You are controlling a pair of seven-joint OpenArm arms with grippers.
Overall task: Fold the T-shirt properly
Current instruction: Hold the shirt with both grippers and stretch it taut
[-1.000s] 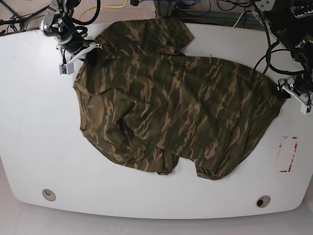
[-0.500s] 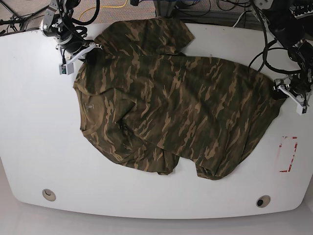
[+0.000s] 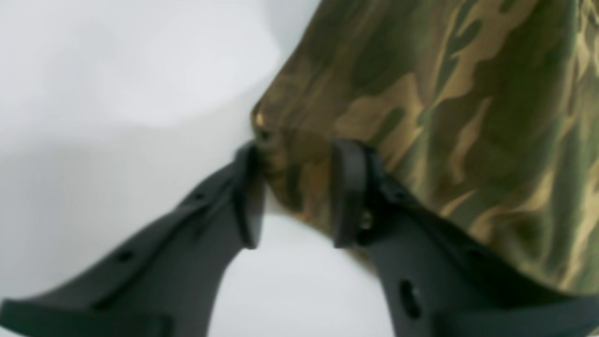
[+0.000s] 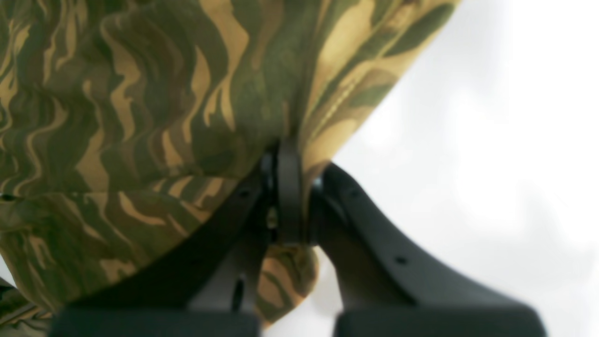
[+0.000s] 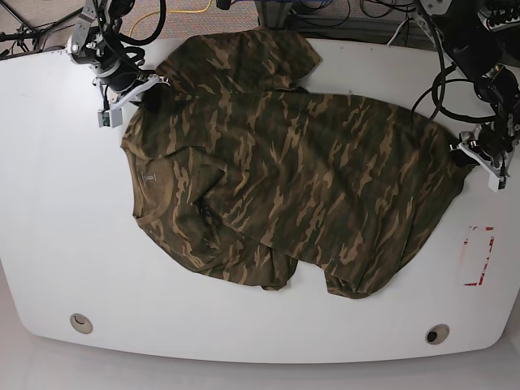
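The camouflage T-shirt (image 5: 292,162) lies spread on the white table (image 5: 57,211), collar toward the left, with a sleeve folded under at the front. My right gripper (image 5: 145,87) is at the shirt's far left shoulder. In the right wrist view it (image 4: 292,187) is shut on a pinch of the cloth (image 4: 140,93). My left gripper (image 5: 467,153) is at the shirt's right hem corner. In the left wrist view its jaws (image 3: 295,196) stand apart with the cloth corner (image 3: 468,93) between them, one finger (image 3: 248,196) on the table side.
A white patch with red marks (image 5: 478,256) lies at the table's right edge. Two round holes (image 5: 80,322) (image 5: 436,334) sit near the front edge. Cables and arm bases crowd the back edge.
My left gripper has crept a little to the left onto the shirt's right corner. The right gripper and the shirt have hardly moved.
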